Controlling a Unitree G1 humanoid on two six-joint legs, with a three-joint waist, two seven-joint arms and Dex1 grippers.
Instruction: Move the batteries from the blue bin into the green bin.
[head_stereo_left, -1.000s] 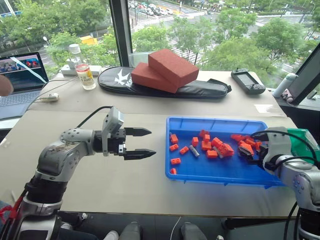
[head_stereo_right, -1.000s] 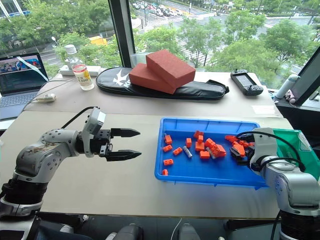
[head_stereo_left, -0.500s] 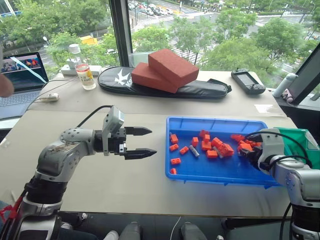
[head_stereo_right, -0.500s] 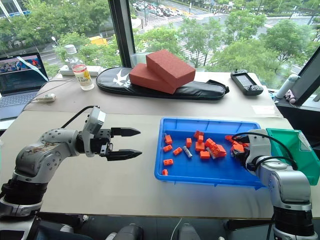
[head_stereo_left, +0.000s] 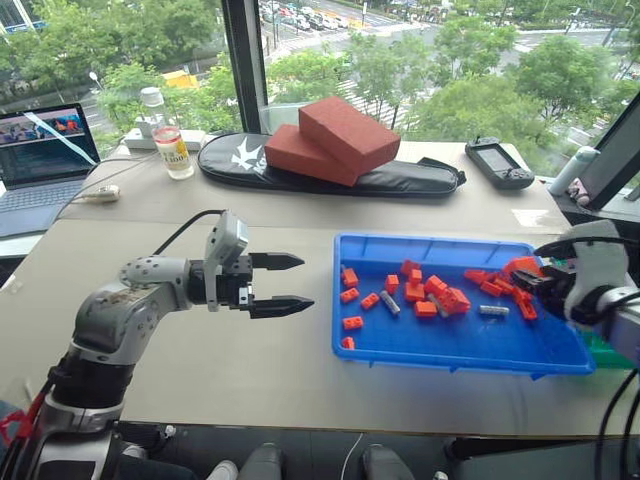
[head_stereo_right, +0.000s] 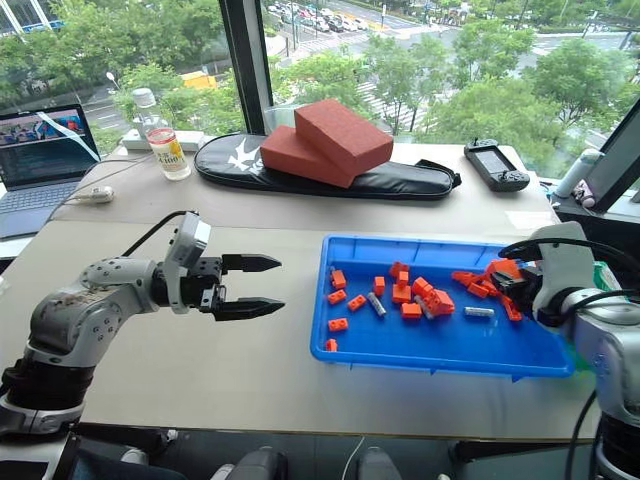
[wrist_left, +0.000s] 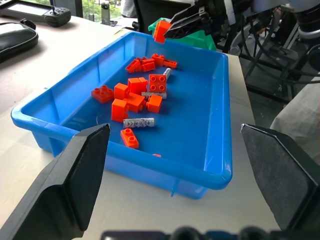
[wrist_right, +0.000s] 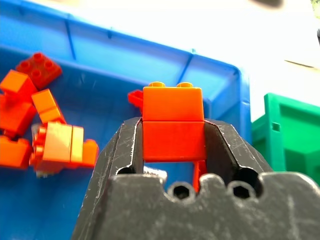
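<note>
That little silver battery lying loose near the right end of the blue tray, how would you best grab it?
Probably pinch the battery across its middle, coming straight down from above. It is a slim cylinder lying flat on the floor of the blue bin, and bare floor seems to run along both its long sides.

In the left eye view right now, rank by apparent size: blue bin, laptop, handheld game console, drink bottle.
1. blue bin, clearly the largest.
2. laptop, though cut off by the picture's edge.
3. drink bottle and handheld game console look alike in size; no firm ranking.
The three far things look smaller for standing farther off.
</note>
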